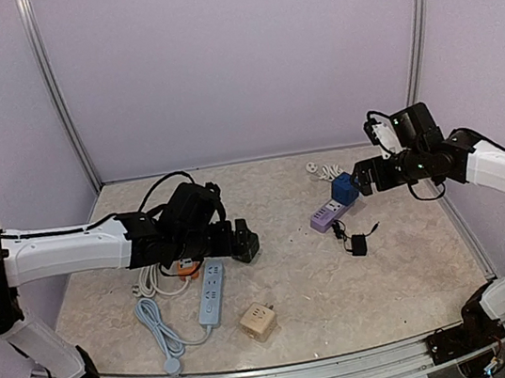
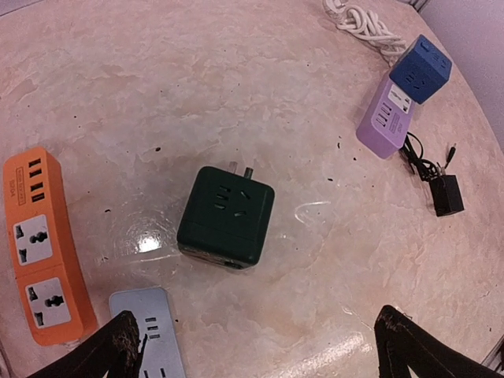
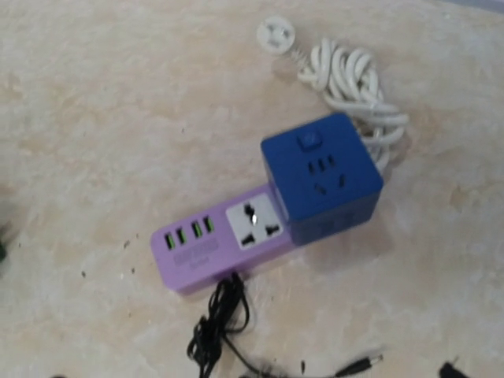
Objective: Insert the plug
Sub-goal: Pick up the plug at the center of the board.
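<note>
The dark green cube adapter (image 2: 226, 216), lying on the table (image 2: 157, 79) beneath the wide-spread left gripper (image 2: 258, 337), looks rigid, light and slick-sided, best pinched across two opposite flat faces clear of its pins (image 2: 240, 168); the right gripper is open too.

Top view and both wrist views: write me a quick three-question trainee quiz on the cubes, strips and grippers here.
1. True or false: the blue cube sits on one end of the purple strip.
2. Which lies below the left gripper: A green cube, B beige cube, C orange strip?
3. Fill in: the right gripper and left gripper both stand ___.
Key: 1 true; 2 A; 3 open.
</note>
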Tool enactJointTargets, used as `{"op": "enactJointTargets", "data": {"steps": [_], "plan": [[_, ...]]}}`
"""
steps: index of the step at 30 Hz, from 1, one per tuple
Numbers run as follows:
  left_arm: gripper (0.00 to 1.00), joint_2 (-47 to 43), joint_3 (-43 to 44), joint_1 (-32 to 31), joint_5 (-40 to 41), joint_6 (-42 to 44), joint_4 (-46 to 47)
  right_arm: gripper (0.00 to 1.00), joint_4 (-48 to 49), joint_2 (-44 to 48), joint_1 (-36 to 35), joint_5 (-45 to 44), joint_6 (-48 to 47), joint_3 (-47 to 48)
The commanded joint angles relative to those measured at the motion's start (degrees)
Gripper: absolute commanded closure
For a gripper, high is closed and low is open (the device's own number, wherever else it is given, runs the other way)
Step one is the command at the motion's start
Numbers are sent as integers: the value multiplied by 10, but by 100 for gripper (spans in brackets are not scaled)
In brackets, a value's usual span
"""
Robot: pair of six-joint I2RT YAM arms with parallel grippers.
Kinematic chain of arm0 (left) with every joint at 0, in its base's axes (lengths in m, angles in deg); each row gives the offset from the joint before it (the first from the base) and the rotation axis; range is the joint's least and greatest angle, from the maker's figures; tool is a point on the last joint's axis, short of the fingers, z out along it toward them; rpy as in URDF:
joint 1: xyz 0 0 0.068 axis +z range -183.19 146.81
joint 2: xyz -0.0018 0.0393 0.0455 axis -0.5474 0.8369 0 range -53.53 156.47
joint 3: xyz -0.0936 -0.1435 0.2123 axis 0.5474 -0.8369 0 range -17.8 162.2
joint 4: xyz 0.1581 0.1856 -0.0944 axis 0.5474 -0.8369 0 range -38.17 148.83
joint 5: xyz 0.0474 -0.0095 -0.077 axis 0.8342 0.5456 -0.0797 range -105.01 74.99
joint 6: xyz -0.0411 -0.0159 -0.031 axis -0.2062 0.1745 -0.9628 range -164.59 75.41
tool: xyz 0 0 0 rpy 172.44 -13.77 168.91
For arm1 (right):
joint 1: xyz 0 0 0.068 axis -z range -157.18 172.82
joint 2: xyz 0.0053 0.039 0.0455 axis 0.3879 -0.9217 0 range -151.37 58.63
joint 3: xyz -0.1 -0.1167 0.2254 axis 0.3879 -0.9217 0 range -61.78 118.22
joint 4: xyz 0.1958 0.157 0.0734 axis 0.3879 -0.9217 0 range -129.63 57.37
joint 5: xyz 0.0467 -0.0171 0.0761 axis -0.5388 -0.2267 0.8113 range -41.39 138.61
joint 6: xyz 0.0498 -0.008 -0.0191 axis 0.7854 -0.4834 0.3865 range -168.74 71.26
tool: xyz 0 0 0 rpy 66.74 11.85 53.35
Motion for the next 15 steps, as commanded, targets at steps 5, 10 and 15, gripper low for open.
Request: {"op": "enactJointTargets", "data": {"steps": [5, 10, 15], "plan": [[1, 96, 112, 41, 3, 31, -72, 0, 5, 36, -2, 30, 13, -32], [1, 196, 218, 42, 37, 72, -138, 0, -2, 41, -5, 30, 17, -31], [1, 246, 255, 43, 9, 65, -164, 0, -6, 46, -7, 30, 18, -30]]}}
